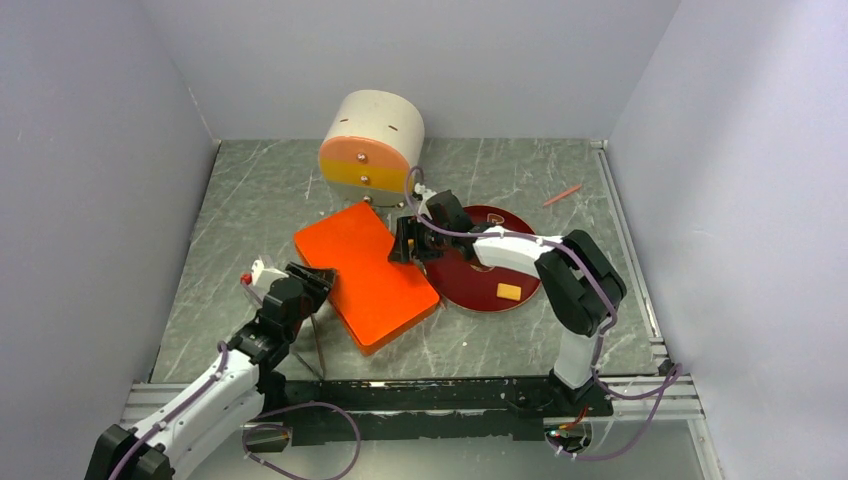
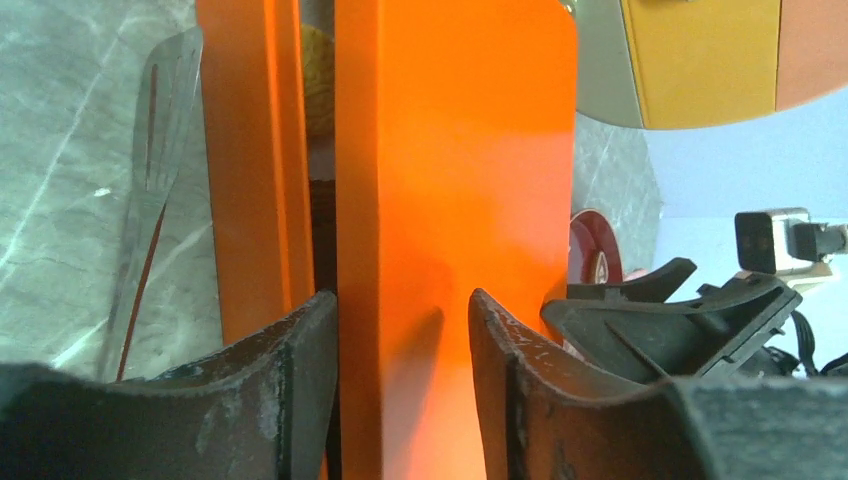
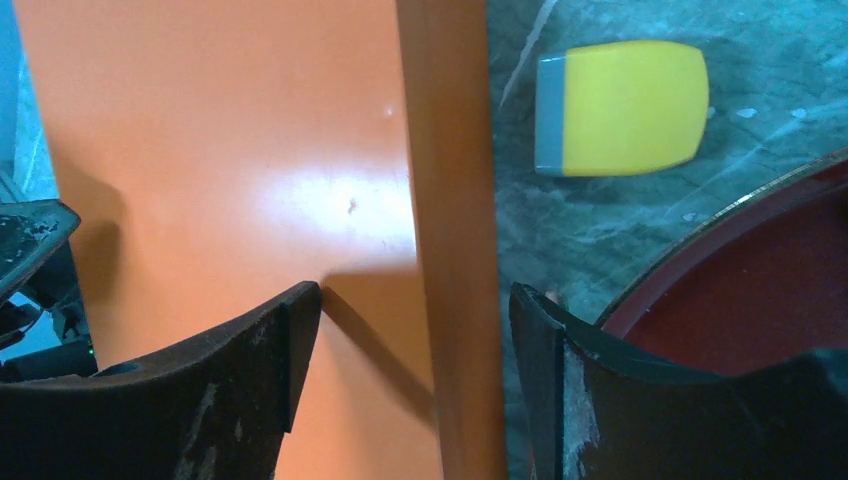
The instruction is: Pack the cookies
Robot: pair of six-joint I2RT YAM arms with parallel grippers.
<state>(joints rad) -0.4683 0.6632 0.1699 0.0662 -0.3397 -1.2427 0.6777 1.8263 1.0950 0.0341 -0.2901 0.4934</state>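
left jaws: at left long side of orange box [image 1: 365,275], orange fills the gap between them, can't tell if they're actually gripping | right jaws: apart, straddling box's far-right wall, gap each side | cookie [image 1: 508,291]: yellow rectangle on red plate [image 1: 465,285] | plate: on the bench [image 1: 250,200], just right of box

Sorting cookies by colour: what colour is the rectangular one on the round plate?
The cookie is yellow, clearest in the top external view, on the dark red plate.

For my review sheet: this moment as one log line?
left pincer at orange box | right pincer open astride its rim | yellow cookie on plate
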